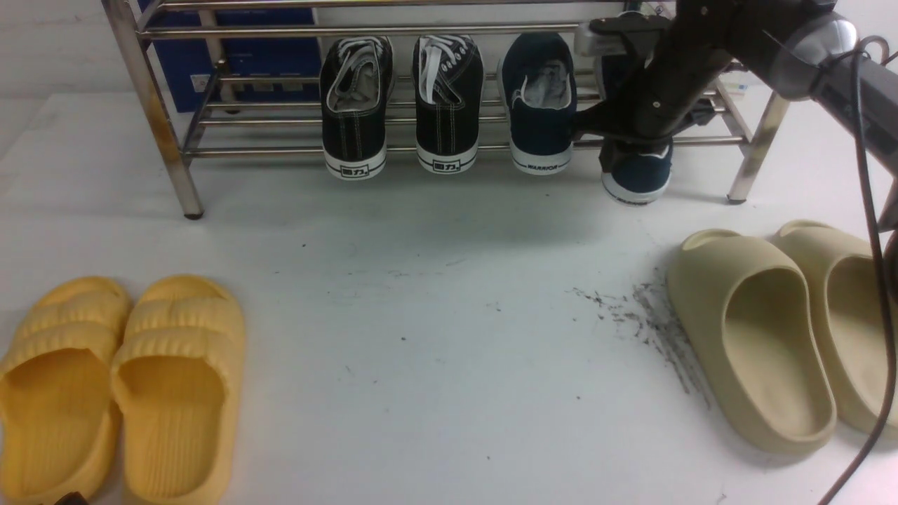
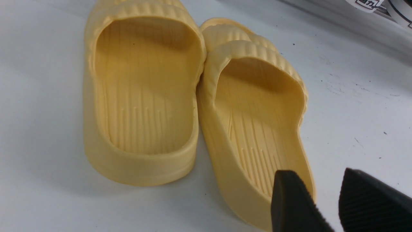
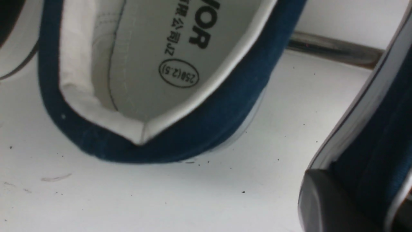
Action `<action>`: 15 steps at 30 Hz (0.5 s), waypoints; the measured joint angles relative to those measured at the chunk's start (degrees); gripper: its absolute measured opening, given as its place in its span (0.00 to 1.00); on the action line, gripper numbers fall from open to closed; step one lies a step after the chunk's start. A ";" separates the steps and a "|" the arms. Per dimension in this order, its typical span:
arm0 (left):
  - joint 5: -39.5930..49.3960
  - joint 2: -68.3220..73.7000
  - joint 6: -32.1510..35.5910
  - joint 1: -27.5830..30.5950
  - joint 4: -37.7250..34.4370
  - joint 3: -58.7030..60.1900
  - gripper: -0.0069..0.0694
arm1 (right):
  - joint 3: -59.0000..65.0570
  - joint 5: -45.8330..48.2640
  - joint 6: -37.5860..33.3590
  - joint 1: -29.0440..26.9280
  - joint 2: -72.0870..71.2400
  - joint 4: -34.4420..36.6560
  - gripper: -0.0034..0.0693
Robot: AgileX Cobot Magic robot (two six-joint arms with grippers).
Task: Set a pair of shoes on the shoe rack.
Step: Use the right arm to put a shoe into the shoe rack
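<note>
The steel shoe rack (image 1: 266, 150) stands at the back of the white table. One navy slip-on (image 1: 539, 105) rests on its lower bars, heel toward me; its heel and "WARRIOR" insole fill the right wrist view (image 3: 193, 125). My right gripper (image 1: 631, 137) is shut on the side wall of the second navy slip-on (image 1: 637, 177), holding it at the rack's right part beside the first, heel hanging below the front bar. In the right wrist view one finger (image 3: 325, 199) presses the held shoe (image 3: 379, 135). My left gripper (image 2: 318, 183) is open and empty, over the yellow slippers.
Two black lace-up sneakers (image 1: 400, 98) sit on the rack left of the navy shoe. Yellow slippers (image 1: 119, 379) lie at the front left, also in the left wrist view (image 2: 145, 96). Beige slippers (image 1: 765, 337) lie at the front right. A rack bar (image 3: 331, 50) shows behind the shoes.
</note>
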 joint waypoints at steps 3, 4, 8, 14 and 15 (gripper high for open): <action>0.00 0.00 0.00 0.00 0.00 0.00 0.40 | -1.16 0.07 -0.20 0.00 0.00 0.00 0.10; 0.00 0.00 0.00 0.00 0.00 0.00 0.40 | -1.63 -0.12 -0.34 0.00 0.00 0.00 0.10; 0.00 0.00 0.00 0.00 0.00 0.00 0.40 | -2.72 -1.14 -1.42 0.00 0.00 0.00 0.10; 0.00 0.00 0.00 0.00 0.00 0.00 0.40 | -2.72 -1.51 -1.42 -0.07 0.13 0.00 0.10; 0.00 0.00 0.00 0.00 0.00 0.00 0.40 | -2.72 -1.67 -1.42 -0.14 0.25 0.00 0.10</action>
